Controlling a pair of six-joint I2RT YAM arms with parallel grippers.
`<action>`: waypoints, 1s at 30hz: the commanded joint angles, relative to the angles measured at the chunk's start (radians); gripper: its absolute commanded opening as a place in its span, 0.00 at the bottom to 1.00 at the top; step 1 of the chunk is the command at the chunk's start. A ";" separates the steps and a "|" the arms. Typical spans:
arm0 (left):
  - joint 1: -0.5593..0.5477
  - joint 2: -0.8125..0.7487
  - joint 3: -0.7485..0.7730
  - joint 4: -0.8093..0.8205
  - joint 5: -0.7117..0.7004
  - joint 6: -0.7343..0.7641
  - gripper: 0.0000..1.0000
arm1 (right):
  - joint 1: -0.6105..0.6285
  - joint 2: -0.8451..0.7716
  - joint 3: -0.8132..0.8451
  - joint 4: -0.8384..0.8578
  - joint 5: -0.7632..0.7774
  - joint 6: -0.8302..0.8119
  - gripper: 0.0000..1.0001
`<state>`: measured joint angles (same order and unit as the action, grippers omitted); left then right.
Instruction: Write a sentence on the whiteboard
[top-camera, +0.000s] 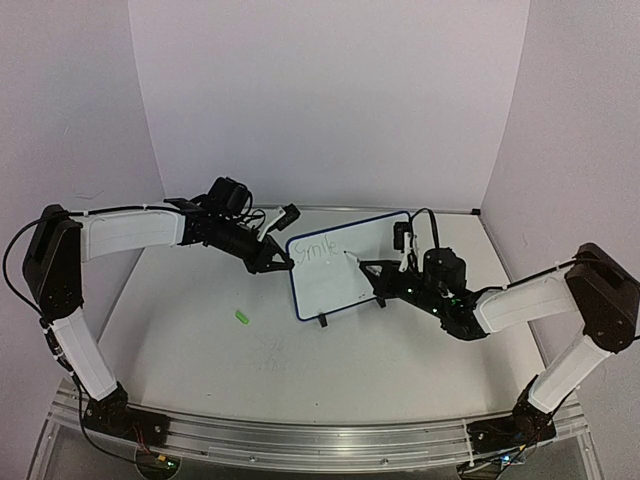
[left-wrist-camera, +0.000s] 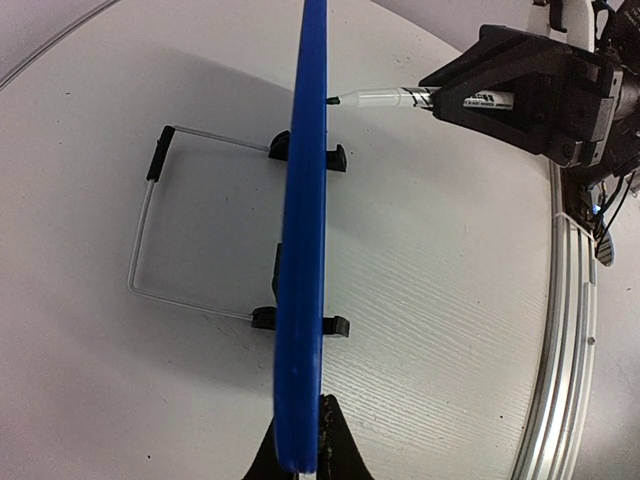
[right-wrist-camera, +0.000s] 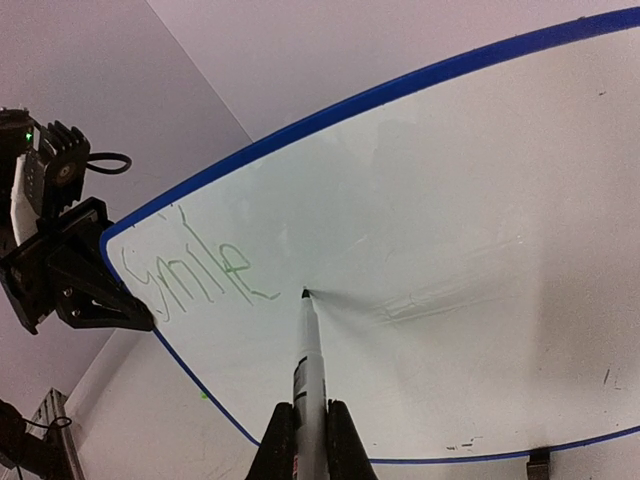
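Note:
The whiteboard (top-camera: 350, 265), white with a dark-blue frame, stands upright on two black feet at mid-table. My left gripper (top-camera: 272, 262) is shut on its left edge; in the left wrist view the blue edge (left-wrist-camera: 303, 250) runs between my fingers. Green writing reading "Smile" (right-wrist-camera: 190, 275) sits at the board's upper left (top-camera: 315, 247). My right gripper (top-camera: 385, 275) is shut on a white marker pen (right-wrist-camera: 308, 385). Its dark tip (right-wrist-camera: 304, 294) touches the board just right of the word, as the left wrist view (left-wrist-camera: 332, 100) also shows.
A small green cap (top-camera: 242, 317) lies on the table left of the board. A wire stand (left-wrist-camera: 150, 230) props the board from behind. White walls enclose the table on three sides. A metal rail (top-camera: 320, 435) runs along the near edge.

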<state>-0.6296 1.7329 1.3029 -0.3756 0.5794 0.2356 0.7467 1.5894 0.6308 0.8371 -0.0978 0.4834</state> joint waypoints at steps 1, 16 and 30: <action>-0.010 0.013 0.010 -0.070 -0.056 0.037 0.00 | -0.006 0.012 0.003 0.009 0.033 0.002 0.00; -0.010 0.009 0.011 -0.071 -0.067 0.035 0.00 | -0.006 -0.065 -0.034 0.010 -0.023 0.021 0.00; -0.012 0.006 0.010 -0.072 -0.069 0.033 0.00 | -0.020 -0.104 0.004 -0.025 0.018 -0.024 0.00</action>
<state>-0.6304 1.7329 1.3029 -0.3756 0.5739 0.2359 0.7379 1.4765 0.5871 0.8067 -0.0967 0.4878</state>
